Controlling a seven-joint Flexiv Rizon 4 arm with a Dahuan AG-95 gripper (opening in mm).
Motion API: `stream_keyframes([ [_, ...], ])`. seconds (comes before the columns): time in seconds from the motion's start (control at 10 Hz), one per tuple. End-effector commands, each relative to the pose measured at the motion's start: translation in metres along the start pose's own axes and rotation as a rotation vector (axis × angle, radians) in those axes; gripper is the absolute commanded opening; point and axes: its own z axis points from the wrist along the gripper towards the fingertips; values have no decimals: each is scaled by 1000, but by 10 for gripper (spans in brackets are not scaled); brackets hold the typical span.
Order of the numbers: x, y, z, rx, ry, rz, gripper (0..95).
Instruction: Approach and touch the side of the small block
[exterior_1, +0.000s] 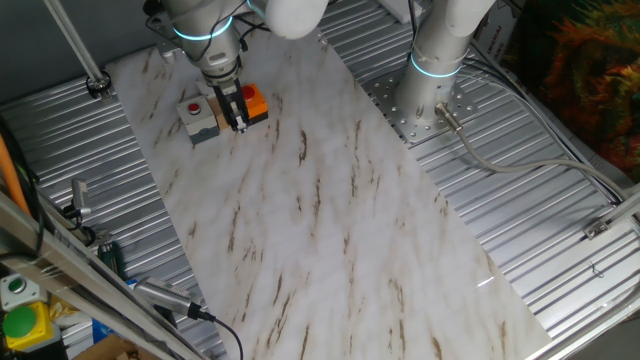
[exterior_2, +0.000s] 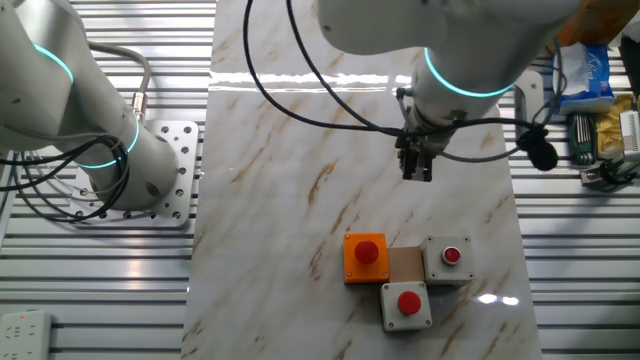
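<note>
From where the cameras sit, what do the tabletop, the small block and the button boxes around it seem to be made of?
The tabletop looks like glossy white marble-pattern board, brown-veined, with light glare. The small block is matte tan, wood or cardboard; unclear. The orange box and the two grey boxes look like moulded plastic, each with a red button. The gripper appears to be dark metal.

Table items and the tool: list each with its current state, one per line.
tool: above the marble top, nothing held, clear of the boxes; shut
orange button box: upright, red button up
grey button box: upright, red button up
white button box: upright, red button up
small block: flat, wedged between the three boxes
</note>
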Motion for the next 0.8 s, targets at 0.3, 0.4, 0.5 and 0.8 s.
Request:
stream_keyframes([
  [0.3,-2,1,0,-8,10,12,0],
  [0.4,-2,1,0,-10,11,16,0],
  [0.5,-2,1,0,-12,12,17,0],
  [0.8,-2,1,0,-13,14,18,0],
])
